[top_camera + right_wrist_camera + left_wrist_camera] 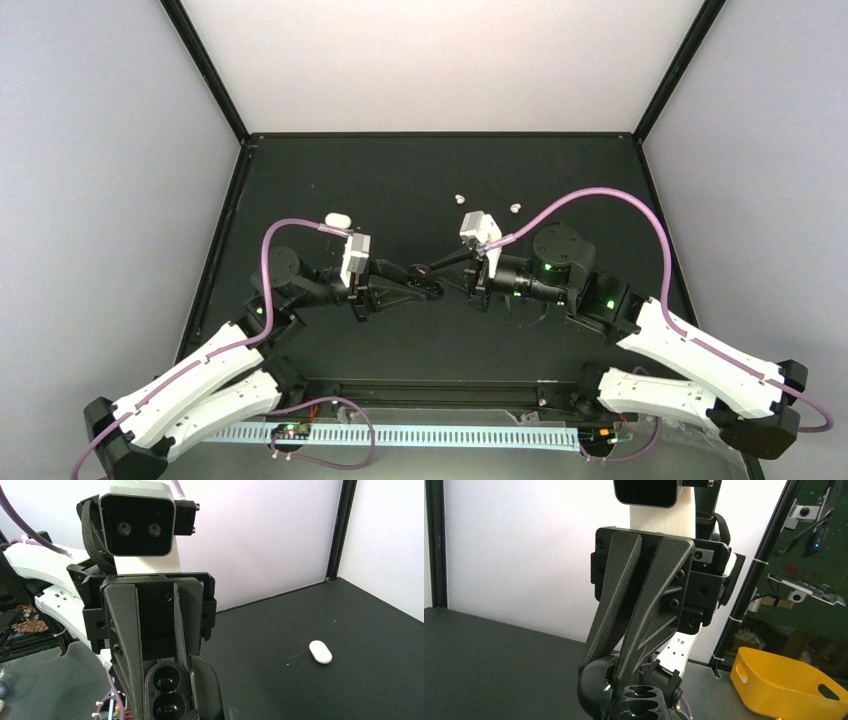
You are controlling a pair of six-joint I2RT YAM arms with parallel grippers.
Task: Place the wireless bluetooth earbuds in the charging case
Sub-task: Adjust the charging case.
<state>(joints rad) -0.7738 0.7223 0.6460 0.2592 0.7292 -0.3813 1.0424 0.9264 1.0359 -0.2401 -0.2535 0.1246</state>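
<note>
Right wrist view crops the charging case (167,692) at bottom

White-shelled left arm (200,375) and right arm (690,350) meet mid matte black tabletop (400,170); tiny white rounded earbuds (460,198), white oval capsule (337,218) beyond.

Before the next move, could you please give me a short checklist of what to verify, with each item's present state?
1. Left gripper shut on the black charging case: ok.
2. Lid open, both wells showing: ok.
3. Wells empty: ok.
4. Right gripper holding an earbud: no; its fingers are at the case.
5. White earbuds stowed: not ok; two lie loose on the table.
</note>
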